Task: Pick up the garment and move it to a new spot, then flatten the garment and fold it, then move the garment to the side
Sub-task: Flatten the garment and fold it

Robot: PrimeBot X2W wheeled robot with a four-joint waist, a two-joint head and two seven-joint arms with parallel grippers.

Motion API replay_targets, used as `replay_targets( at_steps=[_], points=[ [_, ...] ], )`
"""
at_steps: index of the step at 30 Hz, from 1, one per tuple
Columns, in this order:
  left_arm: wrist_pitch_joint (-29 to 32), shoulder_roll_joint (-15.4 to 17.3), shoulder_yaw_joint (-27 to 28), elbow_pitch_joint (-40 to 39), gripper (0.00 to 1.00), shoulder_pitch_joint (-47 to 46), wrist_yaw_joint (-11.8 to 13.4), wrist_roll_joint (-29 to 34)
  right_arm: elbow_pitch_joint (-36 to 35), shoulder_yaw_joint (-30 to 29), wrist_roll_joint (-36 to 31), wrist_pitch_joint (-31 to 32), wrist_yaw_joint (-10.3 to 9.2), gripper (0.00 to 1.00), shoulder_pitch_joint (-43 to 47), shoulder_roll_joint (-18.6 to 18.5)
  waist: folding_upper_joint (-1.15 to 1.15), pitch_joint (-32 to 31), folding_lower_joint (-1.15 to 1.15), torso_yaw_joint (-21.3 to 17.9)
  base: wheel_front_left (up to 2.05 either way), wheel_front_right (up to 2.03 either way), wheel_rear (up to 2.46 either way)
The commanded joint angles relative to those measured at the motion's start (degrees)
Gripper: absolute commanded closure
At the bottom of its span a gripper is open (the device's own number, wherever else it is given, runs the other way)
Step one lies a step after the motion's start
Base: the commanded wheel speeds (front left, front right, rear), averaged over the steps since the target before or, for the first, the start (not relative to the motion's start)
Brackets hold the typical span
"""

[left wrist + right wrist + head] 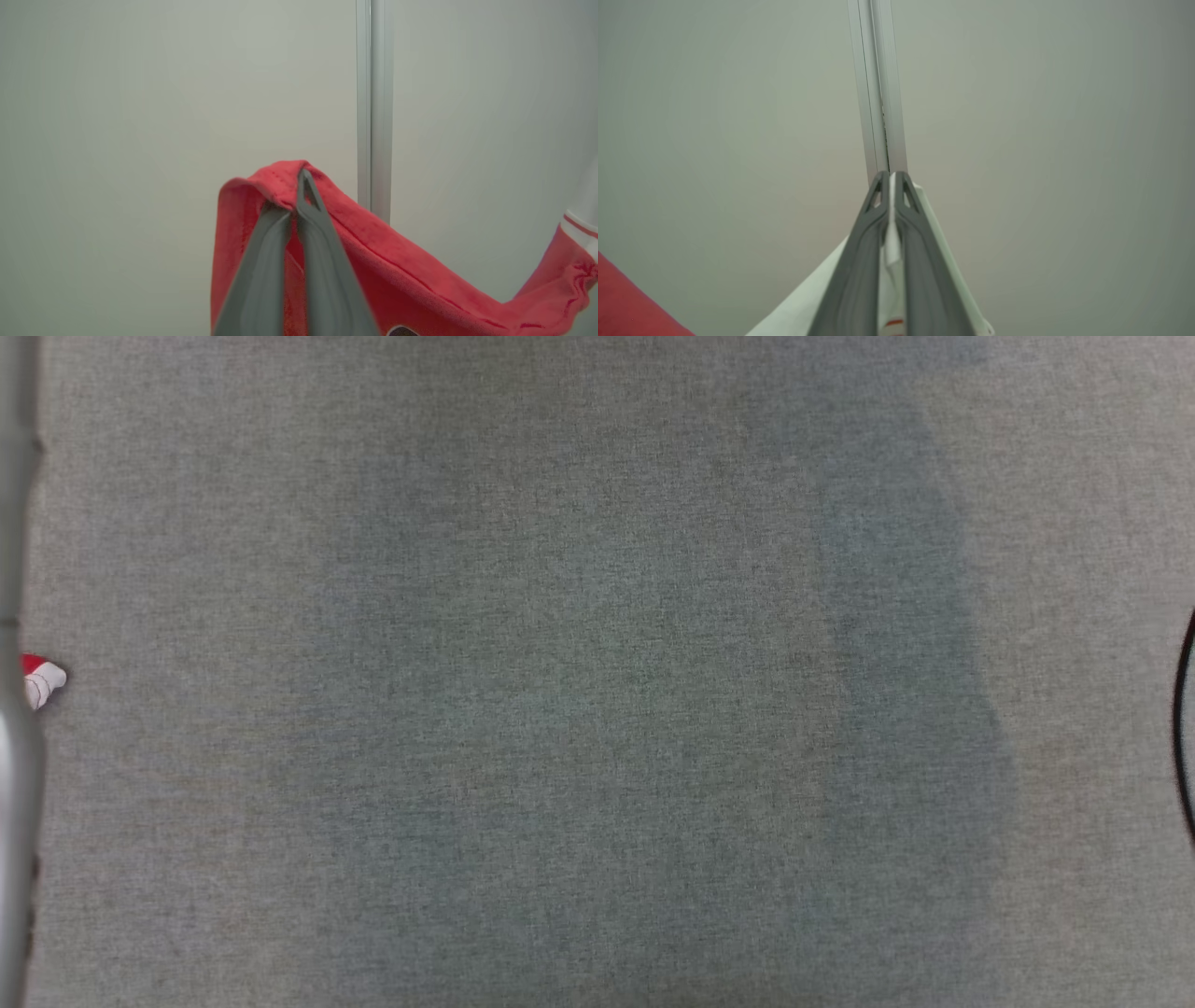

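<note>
Grey cloth-covered tabletop (597, 672) spans the head view. Both wrist views look at a pale wall (140, 116) with an upright metal post (373, 107) on it. The garment (397, 275), red with white trim, is held up in front of that wall and sags between the two claws. Left gripper (293, 200) is clamped tight on a folded red hem. Right gripper (890, 179) is clamped tight on a white edge, cloth pinched between the fingers. In the head view a small red-and-white bit of cloth (42, 679) pokes in at the far left edge, beside a metal rail (14, 784). Can't tell if it's the garment.
</note>
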Motion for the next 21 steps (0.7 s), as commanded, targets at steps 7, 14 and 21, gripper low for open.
replay_targets(
  at_steps=[7,14,21],
  points=[
    [-2.67,-0.12,-1.41,-0.01,1.00,15.07,-0.09,-4.76,-5.45,3.49,4.74,-2.62,0.03,1.00,17.50,-0.48,0.00,-1.48,0.00,-0.19,0.00,0.00,0.00],
    [-2.97,-1.59,0.49,-8.54,1.00,35.34,0.96,-4.32,-18.03,1.98,6.95,-2.91,0.04,1.00,41.75,-0.99,0.00,-6.43,0.00,0.00,0.00,0.00,0.00],
    [-2.99,-3.15,4.24,-19.64,1.00,56.63,3.84,-2.72,-29.70,-1.63,7.48,-0.74,0.04,1.00,65.76,0.28,0.00,-11.48,0.00,0.68,0.00,0.00,0.00]
  ],
)
